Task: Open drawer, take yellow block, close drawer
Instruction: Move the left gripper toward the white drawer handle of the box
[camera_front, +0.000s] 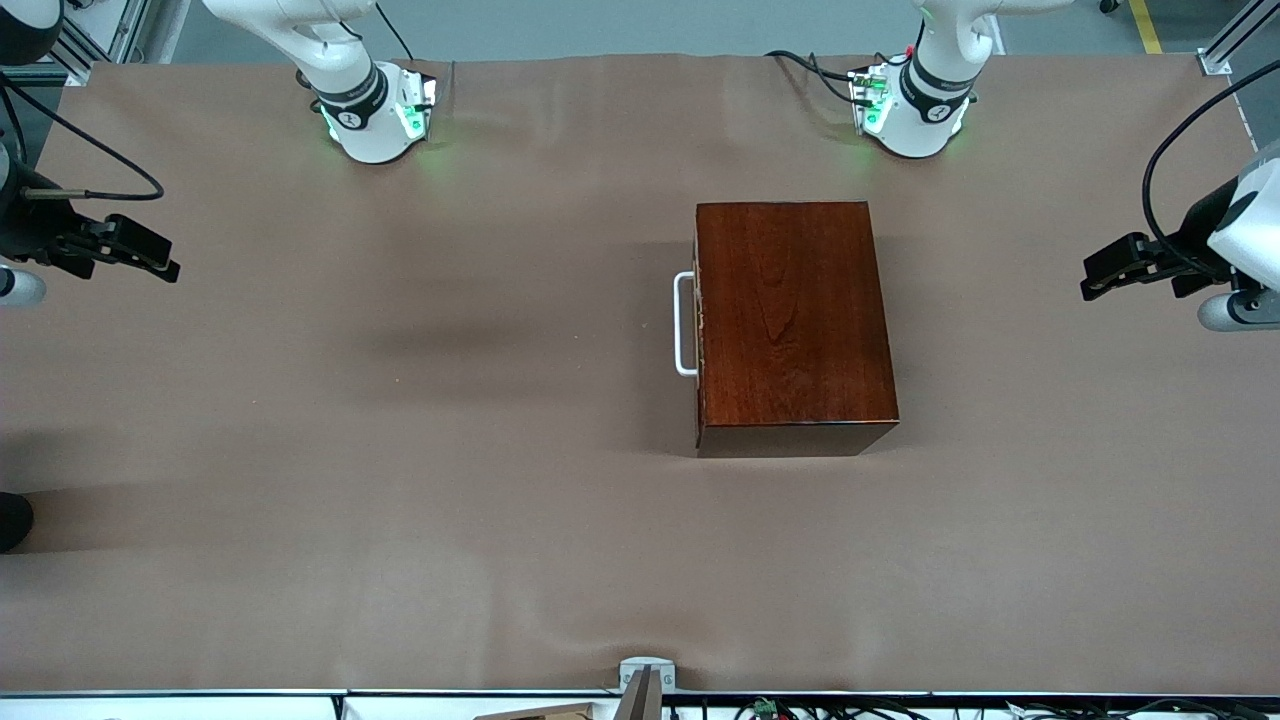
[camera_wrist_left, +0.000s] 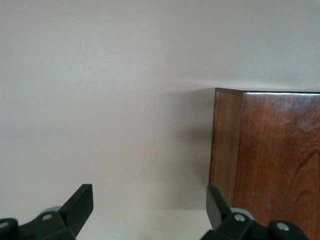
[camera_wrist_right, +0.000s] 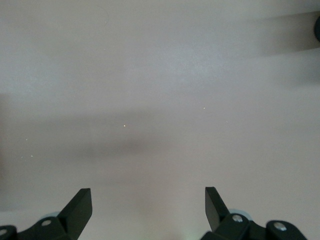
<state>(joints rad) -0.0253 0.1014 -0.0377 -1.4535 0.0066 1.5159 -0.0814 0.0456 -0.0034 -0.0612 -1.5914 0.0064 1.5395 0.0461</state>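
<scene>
Your right gripper (camera_front: 150, 258) waits with fingers spread over the table (camera_front: 400, 450) at the right arm's end. The drawer sits shut in the box (camera_front: 790, 320), only its handle (camera_front: 684, 325) showing, facing the right arm's end. Your left gripper (camera_front: 1100, 275) hangs fingers apart at the left arm's end. You cannot see the block.

Both arms waiting at table ends, jaws spread wide.

Front view: high, looks down across whole table (camera_front: 400, 500) at wooden box (camera_front: 790, 320). Left wrist view: close, shares box corner (camera_wrist_left: 270, 150). Right wrist view: bare table only.
</scene>
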